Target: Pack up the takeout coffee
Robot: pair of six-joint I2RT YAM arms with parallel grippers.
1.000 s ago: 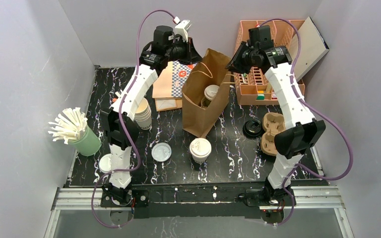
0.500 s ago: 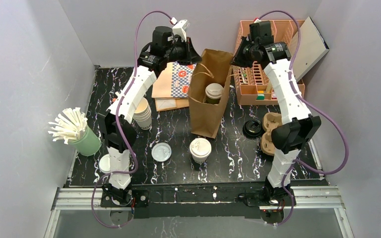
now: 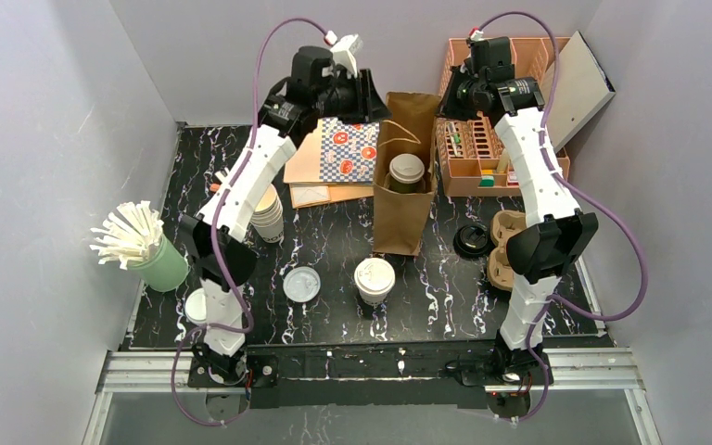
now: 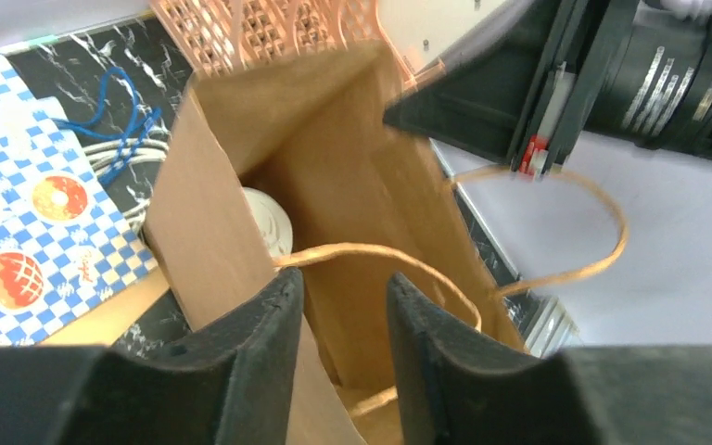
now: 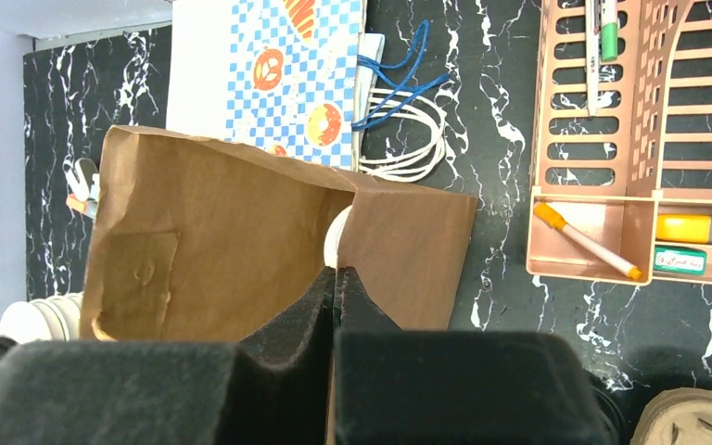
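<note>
A brown paper bag (image 3: pixel 399 209) stands upright mid-table with its mouth open. One takeout coffee (image 3: pixel 406 170), green-sided with a pale lid, sits inside it; its lid (image 4: pixel 269 222) shows past the bag's wall in the left wrist view. A second takeout coffee (image 3: pixel 375 278), cream with a white lid, stands on the table in front of the bag. My left gripper (image 4: pixel 343 292) hovers open over the bag's left rim, the twine handle (image 4: pixel 380 255) arcing just past its fingertips. My right gripper (image 5: pixel 336 273) is shut on the bag's right rim.
A stack of lidless cups (image 3: pixel 267 211) and a green holder of white sticks (image 3: pixel 144 243) stand at the left. A loose white lid (image 3: pixel 302 284), a black lid (image 3: pixel 472 239), a cardboard cup carrier (image 3: pixel 508 243), a peach organiser (image 3: pixel 482 153) and checked paper bags (image 3: pixel 348 148) surround the bag.
The bag has swung from leaning to upright and narrower. My left gripper has opened and let go of the bag. My right gripper has closed on the right rim.
</note>
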